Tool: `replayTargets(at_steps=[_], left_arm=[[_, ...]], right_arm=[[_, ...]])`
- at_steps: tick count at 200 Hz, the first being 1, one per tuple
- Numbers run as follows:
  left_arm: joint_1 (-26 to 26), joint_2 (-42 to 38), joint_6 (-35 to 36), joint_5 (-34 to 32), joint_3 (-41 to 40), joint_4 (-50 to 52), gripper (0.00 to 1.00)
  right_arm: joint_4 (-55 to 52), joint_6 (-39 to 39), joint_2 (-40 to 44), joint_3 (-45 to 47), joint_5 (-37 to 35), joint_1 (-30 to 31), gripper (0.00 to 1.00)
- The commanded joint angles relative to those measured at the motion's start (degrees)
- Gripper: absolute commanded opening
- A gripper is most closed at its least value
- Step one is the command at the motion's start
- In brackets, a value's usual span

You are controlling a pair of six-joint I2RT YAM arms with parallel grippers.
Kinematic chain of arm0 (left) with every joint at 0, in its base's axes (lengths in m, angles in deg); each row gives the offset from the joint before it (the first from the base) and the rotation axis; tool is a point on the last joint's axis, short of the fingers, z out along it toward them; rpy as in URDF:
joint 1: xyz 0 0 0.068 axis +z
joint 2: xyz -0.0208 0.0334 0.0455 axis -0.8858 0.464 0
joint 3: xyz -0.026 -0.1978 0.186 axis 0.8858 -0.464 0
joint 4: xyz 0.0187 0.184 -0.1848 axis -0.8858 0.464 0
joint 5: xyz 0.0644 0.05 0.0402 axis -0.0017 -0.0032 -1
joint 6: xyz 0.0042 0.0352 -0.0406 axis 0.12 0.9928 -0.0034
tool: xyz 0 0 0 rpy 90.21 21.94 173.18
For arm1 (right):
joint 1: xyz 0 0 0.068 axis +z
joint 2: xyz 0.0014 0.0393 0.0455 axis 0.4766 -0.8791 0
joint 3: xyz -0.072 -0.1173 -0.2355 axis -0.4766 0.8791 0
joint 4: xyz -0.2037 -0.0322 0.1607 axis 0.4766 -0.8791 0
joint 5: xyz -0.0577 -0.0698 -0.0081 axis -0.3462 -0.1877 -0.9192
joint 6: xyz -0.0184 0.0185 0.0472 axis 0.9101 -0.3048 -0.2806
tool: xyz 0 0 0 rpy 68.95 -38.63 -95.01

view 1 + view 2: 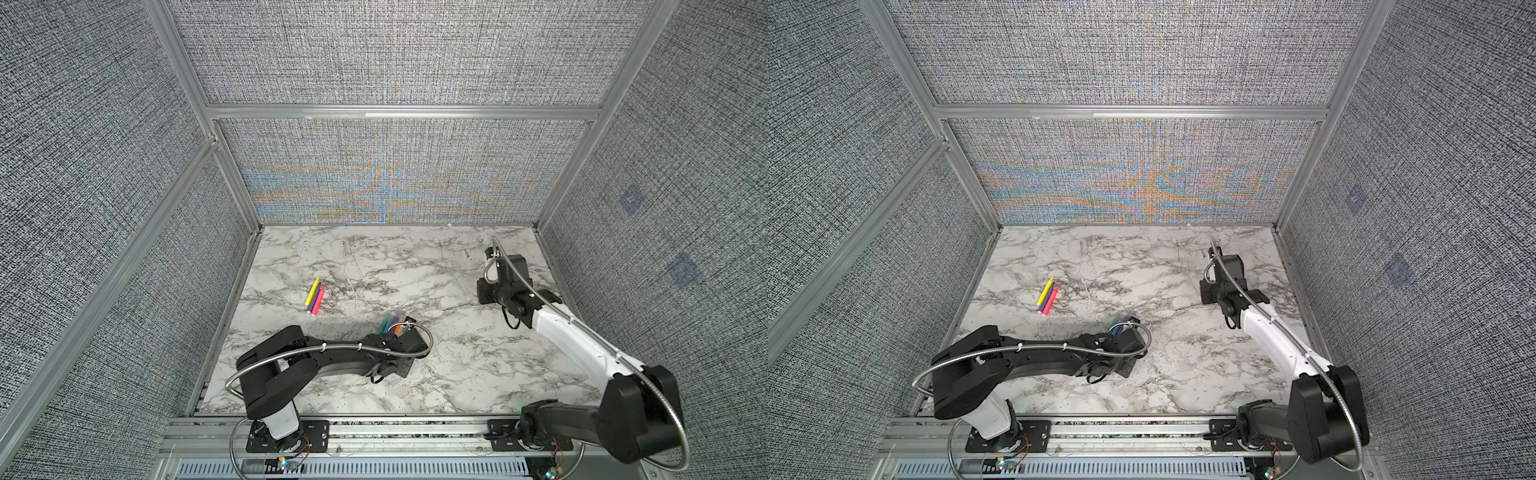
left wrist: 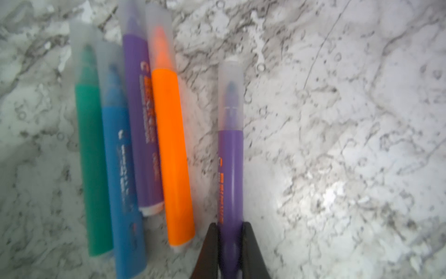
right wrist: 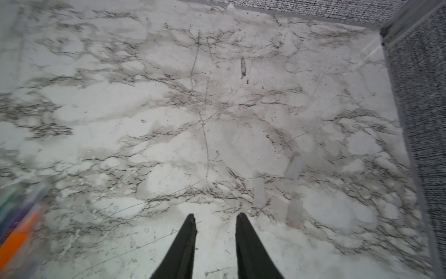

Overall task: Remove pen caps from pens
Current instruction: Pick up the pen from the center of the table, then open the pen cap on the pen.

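Note:
In the left wrist view my left gripper (image 2: 230, 227) is shut on the barrel of a purple pen (image 2: 230, 174), which wears a clear pen cap (image 2: 230, 96). Beside it on the marble lie a green pen (image 2: 90, 157), a blue pen (image 2: 123, 181), another purple pen (image 2: 142, 120) and an orange pen (image 2: 172, 157), each with a clear cap. In both top views this bunch (image 1: 390, 324) (image 1: 1121, 326) shows at the left arm's tip. My right gripper (image 3: 215, 217) is open and empty above bare marble. Three loose pen caps (image 3: 294, 166) (image 3: 259, 192) (image 3: 294, 212) lie near it.
A yellow, a purple and a pink pen (image 1: 315, 296) (image 1: 1047, 296) lie side by side at the table's left middle. The right arm (image 1: 552, 328) reaches toward the back right corner. Grey fabric walls with metal posts (image 3: 395, 26) enclose the table.

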Motion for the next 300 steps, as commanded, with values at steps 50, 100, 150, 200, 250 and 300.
replayTargets(at_steps=[50,100,150,200,250,300], left_arm=[[0.07,-20.35,2.99,5.95,-12.66,-26.35,0.07],[0.07,-24.35,2.26,8.1,-16.15,-30.44,0.07],[0.02,-28.23,2.04,8.98,-19.81,-33.77,0.07],[-0.02,-31.96,2.43,11.27,-22.48,-36.16,0.07],[-0.01,-33.34,2.68,11.81,-23.45,-37.22,0.06],[-0.02,-33.13,2.7,11.48,-24.04,-38.17,0.06]], right_arm=[[45.2,-25.62,15.86,28.26,27.66,4.53,0.38],[60.21,-31.11,16.3,32.74,22.2,16.7,0.44],[62.25,-28.78,11.83,30.61,18.22,24.08,0.46],[61.63,-27.73,6.73,26.22,16.94,27.27,0.46],[62.96,-27.64,0.2,22.75,16.83,29.12,0.45],[64.27,-27.81,-3.16,21.09,17.42,30.17,0.16]])
